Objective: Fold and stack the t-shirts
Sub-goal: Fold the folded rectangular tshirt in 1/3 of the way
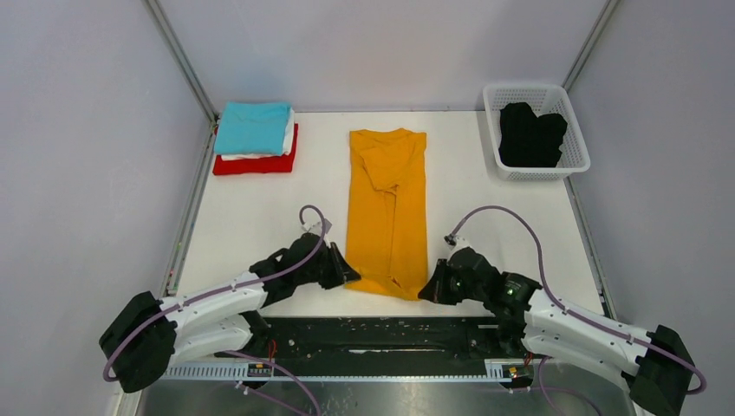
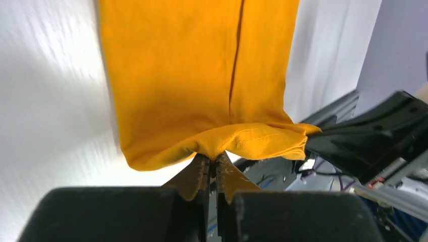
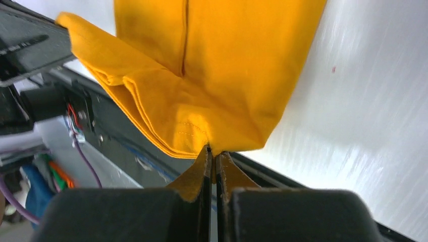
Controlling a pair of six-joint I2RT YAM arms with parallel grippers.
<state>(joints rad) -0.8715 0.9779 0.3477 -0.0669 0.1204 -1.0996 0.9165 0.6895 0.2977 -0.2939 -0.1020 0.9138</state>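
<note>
at its near hem, both arms' fingers [image 2: 194, 177] [image 3: 195, 177] clamp the orange-yellow shirt [image 1: 387, 204].

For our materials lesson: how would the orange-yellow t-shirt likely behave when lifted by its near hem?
Probably floppy: the orange-yellow t-shirt bunches into folds where the left gripper and right gripper pinch its hem. Likely to sag between them, since the cloth creases easily.

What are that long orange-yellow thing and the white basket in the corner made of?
The long orange-yellow folded shirt looks like soft matte cloth, possibly cotton: it creases, bunches at the hem and shows stitching. The white rectangular mesh basket looks like rigid moulded plastic: an even grid of holes and straight walls.
</note>
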